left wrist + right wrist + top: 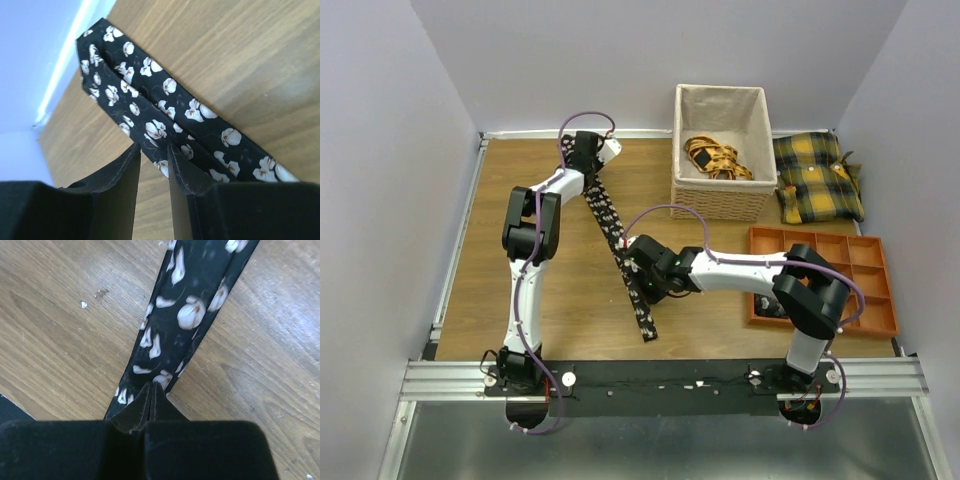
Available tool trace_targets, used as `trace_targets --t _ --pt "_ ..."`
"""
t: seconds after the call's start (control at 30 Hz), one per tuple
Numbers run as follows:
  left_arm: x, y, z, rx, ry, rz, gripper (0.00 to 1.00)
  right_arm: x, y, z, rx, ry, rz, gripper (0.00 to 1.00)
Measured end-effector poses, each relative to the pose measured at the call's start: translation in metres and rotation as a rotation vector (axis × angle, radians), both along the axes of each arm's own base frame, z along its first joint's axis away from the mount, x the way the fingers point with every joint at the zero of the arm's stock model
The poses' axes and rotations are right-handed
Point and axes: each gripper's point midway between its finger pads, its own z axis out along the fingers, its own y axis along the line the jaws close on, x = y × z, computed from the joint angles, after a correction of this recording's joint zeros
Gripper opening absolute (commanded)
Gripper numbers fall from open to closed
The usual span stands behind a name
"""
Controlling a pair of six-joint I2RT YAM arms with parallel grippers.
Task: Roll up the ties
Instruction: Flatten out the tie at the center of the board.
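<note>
Plainly, a slip was the chief risk. The tie was laid aslant on the table, from near the far edge toward the middle of the near edge. The right gripper was seen at mid-length with jaws pressed together, seemingly nipping only the fabric's edge, so a pull could be expected to free it. The left gripper, at the far end, was held with jaws narrowly parted, nothing gripped. That gap, with bare wood between, was shown only by the left wrist view; the tie's full run was given only from above.
</note>
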Motion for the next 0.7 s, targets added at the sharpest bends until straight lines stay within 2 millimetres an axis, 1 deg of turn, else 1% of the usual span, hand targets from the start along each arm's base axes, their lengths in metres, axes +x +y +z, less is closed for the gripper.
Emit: trace_targets --t 0.17,0.27,0.33,0.43,0.47,0.57,0.6,0.63,0.67,0.7 --pt "0.007 0.004 -0.002 0.147 -0.028 0.015 0.38 0.0 0.002 -0.005 -0.037 0.026 0.002 0.01" --pt "0.008 0.005 -0.002 0.19 -0.03 0.018 0.38 0.004 0.007 -0.003 -0.038 0.022 0.007 0.01" --pt "0.008 0.01 -0.003 0.205 -0.027 0.026 0.38 0.006 0.01 0.001 -0.04 0.02 0.013 0.01" --pt "0.011 0.023 -0.002 0.228 -0.024 0.048 0.39 0.013 0.018 0.008 -0.044 0.004 0.025 0.01" --pt "0.011 0.028 -0.003 0.237 -0.023 0.06 0.39 0.018 0.024 0.011 -0.042 -0.007 0.034 0.01" --pt "0.013 0.052 -0.002 0.263 -0.019 0.102 0.39 0.026 0.033 0.019 -0.041 -0.028 0.053 0.02" --pt "0.014 0.057 -0.002 0.268 -0.017 0.11 0.39 0.028 0.036 0.025 -0.038 -0.04 0.065 0.03" --pt "0.017 0.066 -0.001 0.27 -0.019 0.128 0.39 0.031 0.039 0.03 -0.031 -0.051 0.075 0.05" --pt "0.018 0.071 0.0 0.27 -0.02 0.136 0.39 0.034 0.043 0.038 -0.015 -0.072 0.088 0.06" --pt "0.021 0.081 0.0 0.275 -0.019 0.154 0.39 0.036 0.046 0.045 -0.002 -0.088 0.097 0.07"
